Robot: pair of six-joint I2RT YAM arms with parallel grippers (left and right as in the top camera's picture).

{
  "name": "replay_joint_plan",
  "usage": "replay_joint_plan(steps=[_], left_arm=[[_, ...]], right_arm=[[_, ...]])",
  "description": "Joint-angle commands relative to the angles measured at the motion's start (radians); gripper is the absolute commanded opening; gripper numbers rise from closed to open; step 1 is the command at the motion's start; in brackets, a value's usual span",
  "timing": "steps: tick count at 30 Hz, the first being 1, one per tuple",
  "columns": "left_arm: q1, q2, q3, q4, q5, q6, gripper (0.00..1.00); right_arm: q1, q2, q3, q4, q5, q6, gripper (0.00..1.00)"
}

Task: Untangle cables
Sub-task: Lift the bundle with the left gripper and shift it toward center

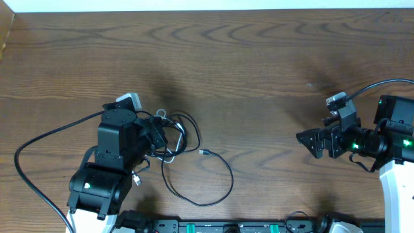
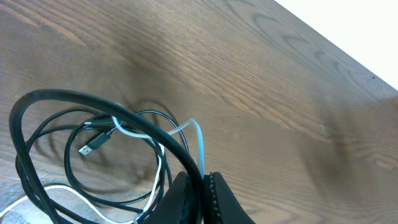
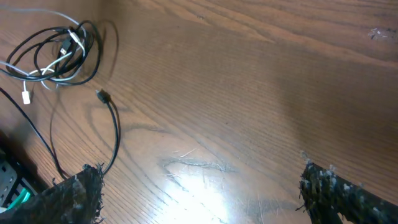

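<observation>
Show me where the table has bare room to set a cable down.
Free: the wide wood between the cable tangle and the right pincer, and the far strip of the table. Crowded: around the left pincer and the black loop beside it.

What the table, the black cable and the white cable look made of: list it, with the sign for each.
Table: wood or wood-look laminate, brown, semi-matte; grain lines run across it, with one soft glare patch.
Black cable: likely a smooth plastic or rubbery jacket; it bends in loose loops.
White cable: similar plastic jacket, slightly glossy.
Plug: silvery tip, probably metal.
</observation>
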Motion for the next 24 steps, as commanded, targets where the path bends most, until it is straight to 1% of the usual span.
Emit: replay_joint_plan(steps=[1, 24], left_arm=[[-0.002, -0.006, -0.004, -0.003, 0.012, 0.021, 0.08], [-0.002, -0.006, -0.004, -0.04, 0.009, 0.021, 0.08]], right_arm=[[0.007, 0.001, 0.011, -0.001, -0.008, -0.01, 0.98], [0.007, 0.001, 0.011, -0.001, -0.008, -0.01, 0.99]])
